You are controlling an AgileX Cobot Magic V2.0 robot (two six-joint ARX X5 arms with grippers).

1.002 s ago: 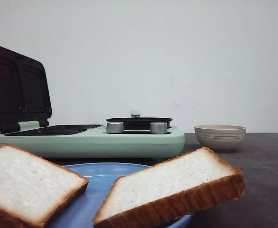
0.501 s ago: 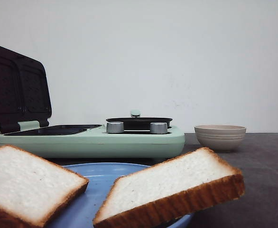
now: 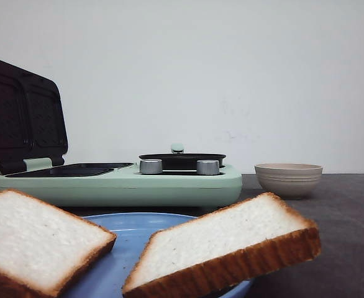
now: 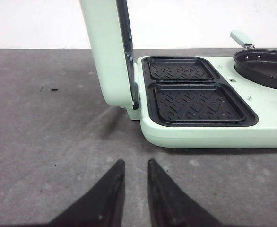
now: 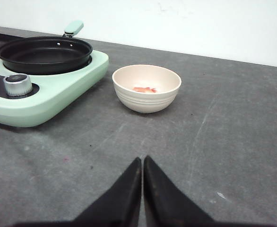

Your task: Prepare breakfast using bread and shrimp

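On the blue plate [image 3: 126, 226] lie both bread slices [image 3: 222, 245], the shrimp [image 5: 145, 89] sits inside the beige bowl [image 5: 146, 100], left claw [image 4: 135, 166] narrowly parted, right claw [image 5: 142, 163] closed empty.

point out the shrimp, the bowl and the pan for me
shrimp [image 5: 145, 89], right wrist view, middle of the orange piece.
bowl [image 5: 146, 101], right wrist view, outer wall.
pan [image 5: 44, 56], right wrist view, front wall.

Two bread slices [image 3: 39, 247] [image 3: 222, 244] (one bowl [image 3: 288, 179])
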